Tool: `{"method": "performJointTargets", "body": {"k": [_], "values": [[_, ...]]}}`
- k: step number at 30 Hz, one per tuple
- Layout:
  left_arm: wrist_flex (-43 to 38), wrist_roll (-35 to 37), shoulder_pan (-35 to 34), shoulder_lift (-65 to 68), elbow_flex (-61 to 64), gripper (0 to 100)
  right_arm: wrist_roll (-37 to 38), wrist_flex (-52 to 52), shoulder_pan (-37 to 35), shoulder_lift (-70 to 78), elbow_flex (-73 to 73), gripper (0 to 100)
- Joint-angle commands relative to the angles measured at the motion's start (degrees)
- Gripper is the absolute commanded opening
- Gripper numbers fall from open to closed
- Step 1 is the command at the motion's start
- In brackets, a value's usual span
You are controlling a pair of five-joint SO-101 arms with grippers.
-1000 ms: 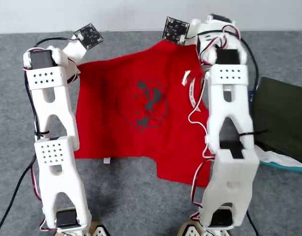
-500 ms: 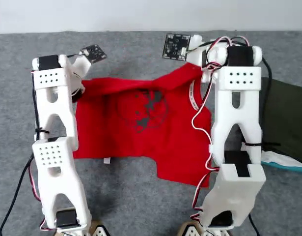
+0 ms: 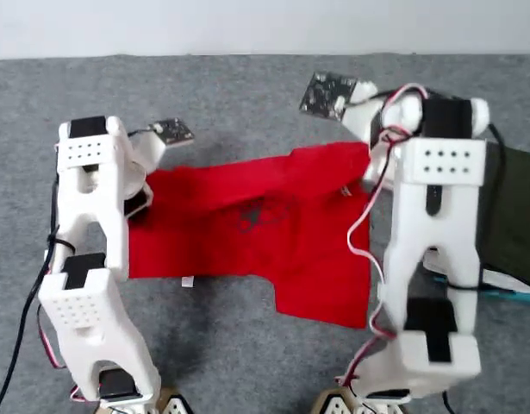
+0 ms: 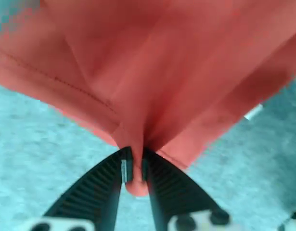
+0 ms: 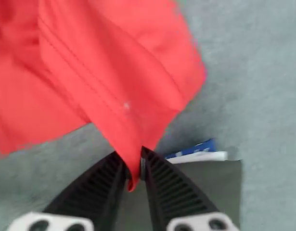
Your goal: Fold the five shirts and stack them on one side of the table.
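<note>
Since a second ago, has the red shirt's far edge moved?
Yes. Pinched by the left gripper and right gripper, the far edge of the red shirt has come toward the arms' bases, baring more table behind it; the near hem stayed.

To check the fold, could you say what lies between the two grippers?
The folded edge of the red shirt spans between the left gripper and right gripper, each shut on it, as the high view shows.

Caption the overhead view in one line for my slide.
Left gripper and right gripper each pinch the far edge of the red shirt; a dark folded shirt lies beside it.
</note>
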Motion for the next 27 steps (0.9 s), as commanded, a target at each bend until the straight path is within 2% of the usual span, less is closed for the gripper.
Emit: {"method": "performJointTargets", "body": {"k": [1, 11, 15, 27], "values": [[1.76, -0.44, -0.35, -4.13, 1.63, 2, -0.62, 2.42, 0.92, -10.51, 9.85, 1.1], [1.76, -0.62, -4.57, -4.48, 1.98, 2, -2.99, 2.15, 0.75, -26.24, 37.10, 1.1], [1.85, -3.96, -3.87, -4.66, 6.55, 2, -2.99, 0.75, 1.10, -28.97, 44.75, 1.1], [-0.88, -2.90, -3.52, -4.57, 9.98, 2, -3.16, -4.44, 0.92, -29.85, 54.15, 1.1]]}}
